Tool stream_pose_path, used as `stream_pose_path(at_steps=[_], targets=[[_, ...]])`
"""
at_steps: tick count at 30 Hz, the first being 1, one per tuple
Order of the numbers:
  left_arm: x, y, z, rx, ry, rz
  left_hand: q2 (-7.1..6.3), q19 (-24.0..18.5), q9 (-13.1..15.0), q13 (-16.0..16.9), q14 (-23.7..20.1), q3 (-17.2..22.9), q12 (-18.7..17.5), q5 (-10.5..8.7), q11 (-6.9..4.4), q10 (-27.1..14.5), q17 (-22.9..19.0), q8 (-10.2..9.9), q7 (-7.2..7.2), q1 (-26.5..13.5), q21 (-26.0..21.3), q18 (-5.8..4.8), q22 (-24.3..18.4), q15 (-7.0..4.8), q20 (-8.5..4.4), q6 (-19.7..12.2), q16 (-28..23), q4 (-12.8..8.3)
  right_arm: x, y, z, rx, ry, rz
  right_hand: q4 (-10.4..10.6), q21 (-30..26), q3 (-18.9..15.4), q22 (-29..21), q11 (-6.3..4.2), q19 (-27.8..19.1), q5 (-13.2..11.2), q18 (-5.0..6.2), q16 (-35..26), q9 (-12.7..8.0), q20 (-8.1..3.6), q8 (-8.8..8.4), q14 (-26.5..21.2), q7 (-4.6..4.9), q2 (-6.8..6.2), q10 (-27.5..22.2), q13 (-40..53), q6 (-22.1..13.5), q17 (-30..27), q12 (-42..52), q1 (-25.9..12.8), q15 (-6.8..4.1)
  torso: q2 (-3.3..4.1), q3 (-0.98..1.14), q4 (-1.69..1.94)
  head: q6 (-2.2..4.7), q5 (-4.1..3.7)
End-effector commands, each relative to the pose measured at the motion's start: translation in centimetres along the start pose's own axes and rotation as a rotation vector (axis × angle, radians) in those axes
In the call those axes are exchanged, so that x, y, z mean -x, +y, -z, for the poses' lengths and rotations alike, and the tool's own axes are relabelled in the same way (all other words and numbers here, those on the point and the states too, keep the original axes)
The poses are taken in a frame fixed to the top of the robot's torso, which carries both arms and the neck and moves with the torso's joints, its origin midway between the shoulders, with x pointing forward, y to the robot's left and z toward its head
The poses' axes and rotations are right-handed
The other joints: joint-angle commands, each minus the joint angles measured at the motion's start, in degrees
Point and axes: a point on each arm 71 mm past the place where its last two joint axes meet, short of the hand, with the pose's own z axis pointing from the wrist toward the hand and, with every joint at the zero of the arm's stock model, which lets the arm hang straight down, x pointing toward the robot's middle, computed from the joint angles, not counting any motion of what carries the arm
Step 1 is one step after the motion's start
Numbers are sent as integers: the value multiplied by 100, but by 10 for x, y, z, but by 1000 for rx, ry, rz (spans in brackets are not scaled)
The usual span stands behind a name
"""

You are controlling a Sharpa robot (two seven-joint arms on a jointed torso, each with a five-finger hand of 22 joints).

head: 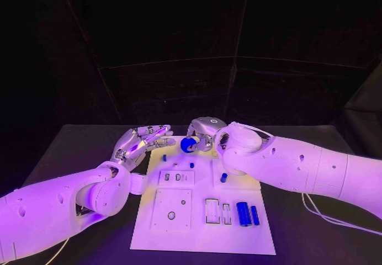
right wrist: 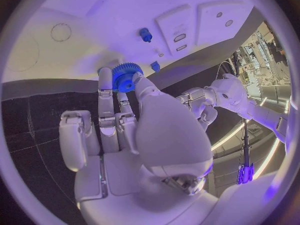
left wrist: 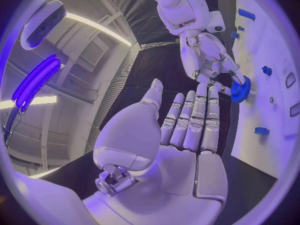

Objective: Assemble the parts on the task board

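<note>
Right robot hand (head: 208,131) pinches blue gear (head: 189,144) by its toothed rim | left robot hand (head: 143,139) spread, empty | gear likely light, rigid, grippy at teeth

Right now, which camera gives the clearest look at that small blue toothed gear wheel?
The right wrist view: the small blue toothed gear wheel shows its teeth, pinched in the right hand. The left wrist view shows it edge-on; the head view shows a small disc.
</note>
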Motion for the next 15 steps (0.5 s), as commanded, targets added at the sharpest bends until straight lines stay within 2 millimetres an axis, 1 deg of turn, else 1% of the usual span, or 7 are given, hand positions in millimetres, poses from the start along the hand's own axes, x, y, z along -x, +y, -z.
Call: stream_pose_path(at_steps=[1,9,15], targets=[[-1,-2,-1,-16,9,0,42,46,-5,-8,-13,-3,-11,17,10,-13,-5,-30,147,17,-17,38,-5,27,-7,44,-24,-43,-2,0,-2,-19,22,37,-15,31,35,1509,-1,593,-11,-41,-5,3,-21,-37,107,-144,-10,242,1044,123,-5,-43,-67,-34,-1,10,-15,-12,15],[-2,-2,-1,-17,10,1,42,46,-5,-8,-13,-3,-11,17,10,-13,-5,-30,147,17,-17,38,-5,27,-7,44,-24,-43,-9,1,-4,-31,60,55,-26,31,52,1509,8,593,-19,-41,-5,-2,-17,-62,108,-133,-32,225,1026,103,-5,-57,-91,-29,-1,13,-25,-35,24],[-2,-2,-1,-16,10,0,42,46,-5,-8,-13,-3,-11,17,10,-13,-5,-30,147,17,-17,38,-5,27,-7,44,-24,-43,-12,2,-6,-29,72,58,-32,31,68,1509,22,593,-40,-41,-4,-6,-8,-99,111,-116,-74,195,992,77,-4,-82,-155,-19,-2,11,-21,-46,33]])
